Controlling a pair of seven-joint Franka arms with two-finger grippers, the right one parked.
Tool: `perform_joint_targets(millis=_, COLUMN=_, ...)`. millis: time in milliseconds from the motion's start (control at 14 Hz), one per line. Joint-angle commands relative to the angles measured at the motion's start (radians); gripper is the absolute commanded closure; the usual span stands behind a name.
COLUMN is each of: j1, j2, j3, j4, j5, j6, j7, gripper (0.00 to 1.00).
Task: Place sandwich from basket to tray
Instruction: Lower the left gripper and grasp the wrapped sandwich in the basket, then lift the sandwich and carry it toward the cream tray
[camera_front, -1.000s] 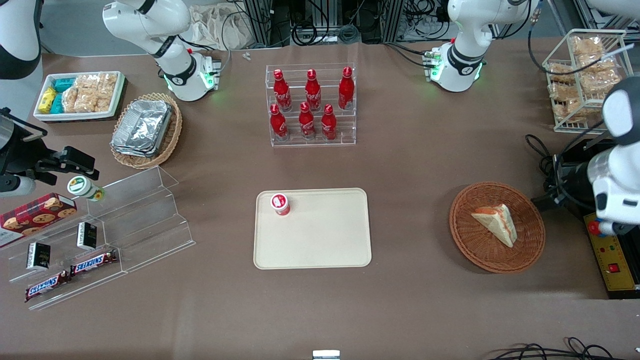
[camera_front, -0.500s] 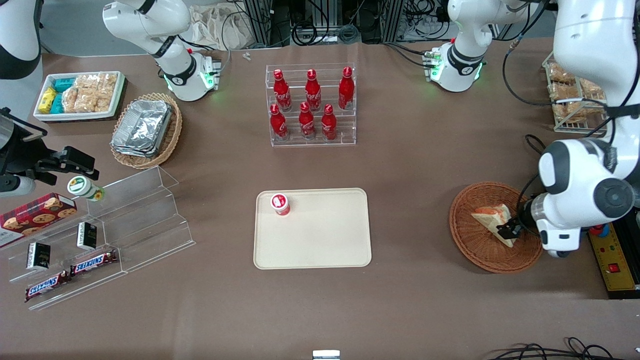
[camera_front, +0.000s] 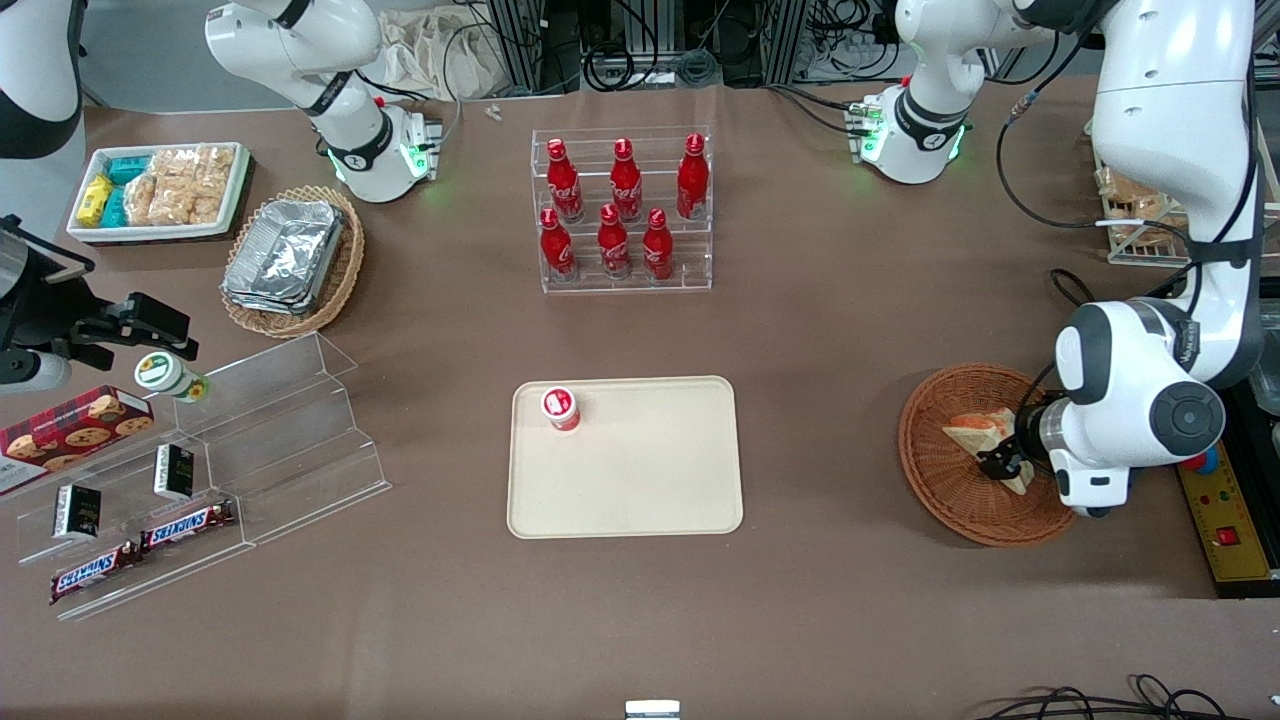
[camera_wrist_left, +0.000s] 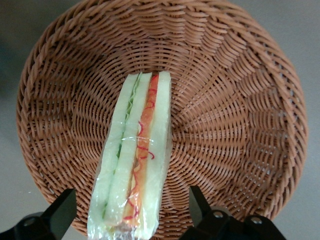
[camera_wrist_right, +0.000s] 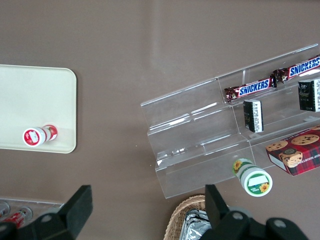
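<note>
While the tool (camera_wrist_left: 131, 212) is hanging spread wide over the sandwich (camera_wrist_left: 134, 160), fingers apart on either flank, the wedge is lying in the basket (camera_front: 945, 480); squeezing its slick wrap off-centre could be risking a slip.
</note>
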Motion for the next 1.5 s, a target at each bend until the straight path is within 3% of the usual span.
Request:
perform_joint_targets(millis=0, j1=-0.004, j2=0.016, j3=0.002, j4=-0.012, j5=0.007, j6=0.023, j7=-0.022, gripper=0.0)
perform_joint_targets(millis=71, j1=-0.004, j2=0.022, j3=0.002, j4=-0.012, j5=0.013, j6=0.023, j7=-0.022, gripper=0.1)
perform_joint_targets(millis=143, j1=-0.004, j2=0.024, j3=0.002, j4=-0.012, j5=0.025, j6=0.023, j7=-0.022, gripper=0.28)
perform_joint_targets(millis=214, j1=-0.004, j2=0.024, j3=0.002, j4=-0.017, j5=0.029, j6=0.023, j7=-0.022, gripper=0.52)
perform_joint_targets(millis=429, j1=-0.004, j2=0.024, j3=0.002, j4=-0.018, j5=0.029, j6=0.023, j7=-0.02, gripper=0.98)
perform_joint_targets(millis=643, j1=-0.004, j2=-0.02, j3=0.002, j4=-0.012, j5=0.029, j6=-0.003, j7=-0.007, gripper=1.0)
perform_joint_targets(millis=857, j1=-0.004, j2=-0.145, j3=-0.02, j4=0.043, j5=0.035, j6=-0.201, j7=0.036, gripper=1.0)
perform_joint_targets(millis=1071, j1=-0.006, j2=-0.209, j3=-0.128, j4=0.118, j5=0.036, j6=-0.375, j7=0.134, gripper=1.0)
perform_joint_targets(millis=1429, j1=-0.007, j2=-0.232, j3=-0.383, j4=0.12, j5=0.032, j6=-0.351, j7=0.224, gripper=1.0)
